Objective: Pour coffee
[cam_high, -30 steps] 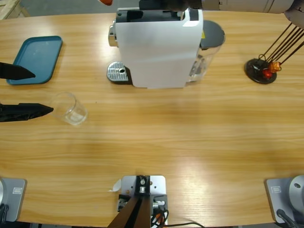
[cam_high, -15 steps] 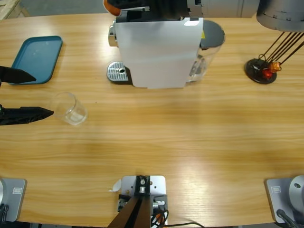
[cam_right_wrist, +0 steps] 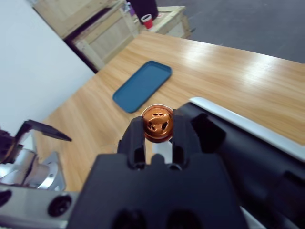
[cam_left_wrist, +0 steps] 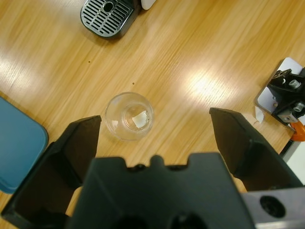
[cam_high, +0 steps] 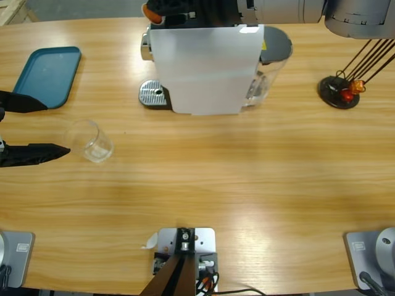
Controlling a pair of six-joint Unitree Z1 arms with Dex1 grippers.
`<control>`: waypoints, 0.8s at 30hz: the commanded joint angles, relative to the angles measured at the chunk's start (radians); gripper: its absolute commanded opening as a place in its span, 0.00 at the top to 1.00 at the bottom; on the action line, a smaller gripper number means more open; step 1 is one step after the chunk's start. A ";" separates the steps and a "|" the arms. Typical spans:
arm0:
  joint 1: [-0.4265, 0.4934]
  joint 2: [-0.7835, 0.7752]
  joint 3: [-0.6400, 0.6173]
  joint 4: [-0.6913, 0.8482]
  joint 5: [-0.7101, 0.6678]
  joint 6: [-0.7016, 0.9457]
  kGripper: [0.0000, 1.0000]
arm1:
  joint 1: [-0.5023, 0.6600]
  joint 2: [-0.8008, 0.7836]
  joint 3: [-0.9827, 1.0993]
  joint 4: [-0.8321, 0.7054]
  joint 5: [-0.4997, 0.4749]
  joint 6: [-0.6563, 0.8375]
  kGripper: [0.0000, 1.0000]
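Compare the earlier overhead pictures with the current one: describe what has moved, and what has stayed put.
The right gripper, shut on an orange capsule, has slid further over the coffee machine towards the front of the table. The open left gripper has widened its jaws beside the empty glass, without touching it. The glass, blue tray, machine and capsule stand stayed in place.

Pale wooden crates (cam_right_wrist: 83,33), apparently, stand beyond the table (cam_right_wrist: 248,81).

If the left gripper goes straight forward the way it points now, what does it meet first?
Most likely the empty clear glass. The left gripper is open, its fingers apart, and the glass stands just ahead between them. Height is unclear.
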 commanded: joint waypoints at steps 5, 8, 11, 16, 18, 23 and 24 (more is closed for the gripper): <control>-0.010 -0.017 0.035 -0.010 0.005 -0.017 0.01 | -0.015 0.031 -0.021 0.075 -0.066 -0.030 1.00; -0.010 -0.017 0.039 -0.012 0.005 -0.017 0.01 | -0.015 0.039 -0.027 0.083 -0.066 -0.030 1.00; -0.010 -0.017 0.042 -0.015 0.005 -0.017 0.01 | -0.015 0.050 -0.030 0.085 -0.064 -0.026 1.00; -0.010 -0.016 0.046 -0.016 0.005 -0.017 0.01 | -0.015 0.062 -0.040 0.085 -0.063 -0.015 1.00; -0.010 -0.017 0.047 -0.016 0.005 -0.017 0.01 | -0.015 0.066 -0.043 0.085 -0.063 -0.013 1.00; -0.010 -0.020 0.052 -0.016 0.005 -0.017 0.01 | -0.015 0.066 -0.042 0.085 -0.063 -0.010 1.00; -0.010 -0.019 0.052 -0.016 0.005 -0.017 0.01 | -0.015 0.066 -0.042 0.086 -0.063 -0.007 1.00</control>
